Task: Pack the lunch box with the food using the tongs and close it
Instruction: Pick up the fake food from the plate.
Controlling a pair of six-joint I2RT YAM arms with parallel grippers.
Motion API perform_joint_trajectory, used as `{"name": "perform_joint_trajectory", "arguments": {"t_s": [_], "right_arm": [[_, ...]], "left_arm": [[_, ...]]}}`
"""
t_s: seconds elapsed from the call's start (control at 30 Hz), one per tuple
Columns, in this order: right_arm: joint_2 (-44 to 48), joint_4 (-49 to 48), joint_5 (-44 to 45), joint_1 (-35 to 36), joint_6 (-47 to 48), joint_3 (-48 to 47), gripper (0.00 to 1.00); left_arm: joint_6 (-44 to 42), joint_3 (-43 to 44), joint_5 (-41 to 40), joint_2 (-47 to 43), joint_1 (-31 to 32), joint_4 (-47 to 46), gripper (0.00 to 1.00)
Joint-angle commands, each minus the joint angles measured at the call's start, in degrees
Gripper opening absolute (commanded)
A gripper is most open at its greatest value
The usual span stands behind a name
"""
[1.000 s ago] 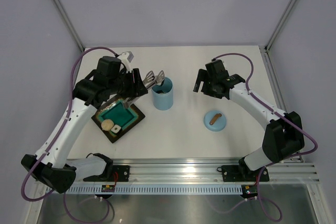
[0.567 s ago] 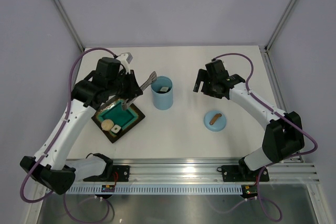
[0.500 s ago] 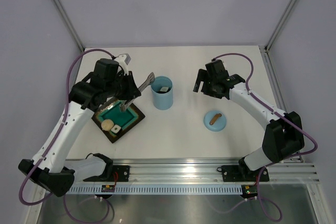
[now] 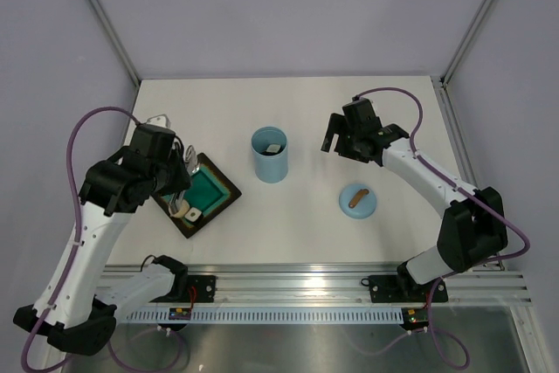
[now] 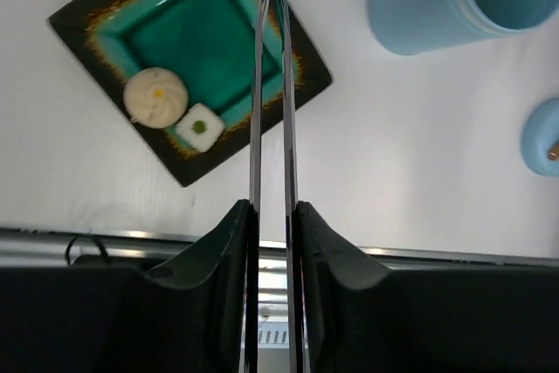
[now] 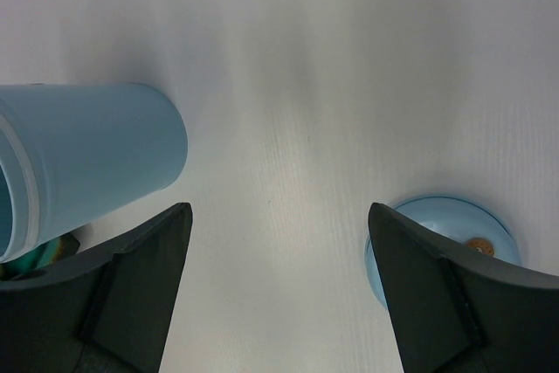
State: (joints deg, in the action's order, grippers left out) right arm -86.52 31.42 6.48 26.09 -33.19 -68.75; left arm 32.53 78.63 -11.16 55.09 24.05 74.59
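My left gripper (image 5: 272, 207) is shut on the tongs (image 5: 285, 111), whose two slim metal arms run up between its fingers and nearly meet, with nothing between the tips. They hang over the dark square tray (image 5: 92, 19). Two pieces of food lie on it: a round beige disc (image 5: 155, 95) and a white square with a green centre (image 5: 198, 126). The light blue lunch box (image 4: 270, 163) stands upright and uncovered, a white piece (image 4: 274, 148) inside. Its lid (image 4: 358, 201) lies to the right. My right gripper (image 4: 332, 141) hangs open between lunch box (image 6: 87, 155) and lid (image 6: 445, 242).
The tray (image 4: 218, 188) sits at the left of the white table, partly under my left gripper (image 4: 181, 188). Metal frame posts stand at the back corners, and a rail runs along the near edge.
My left arm has swung left from above the lunch box to above the tray, tongs still in its grip. A white piece now lies in the box. The right arm has not moved.
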Motion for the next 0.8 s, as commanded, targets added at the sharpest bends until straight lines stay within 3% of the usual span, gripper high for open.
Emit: {"name": "perform_joint_trajectory", "arguments": {"t_s": [0.0,0.03,0.17,0.77], "right_arm": [[2.93,-1.89,0.02,0.46,1.02,0.55,0.9],[3.11,-2.06,0.02,0.37,1.02,0.72,0.9],[3.9,-2.41,-0.24,0.37,1.11,1.69,0.9],[4.43,-3.12,-0.94,0.46,1.02,2.48,0.9]], "left_arm": [[6.83,-0.23,-10.54,0.02,-1.55,6.53,0.32],[7.36,-0.67,-11.77,0.19,-1.9,7.67,0.41],[9.12,-3.13,-12.75,1.33,-2.26,8.38,0.52],[10.53,-10.95,-12.92,1.34,-2.34,11.28,0.54]]}}
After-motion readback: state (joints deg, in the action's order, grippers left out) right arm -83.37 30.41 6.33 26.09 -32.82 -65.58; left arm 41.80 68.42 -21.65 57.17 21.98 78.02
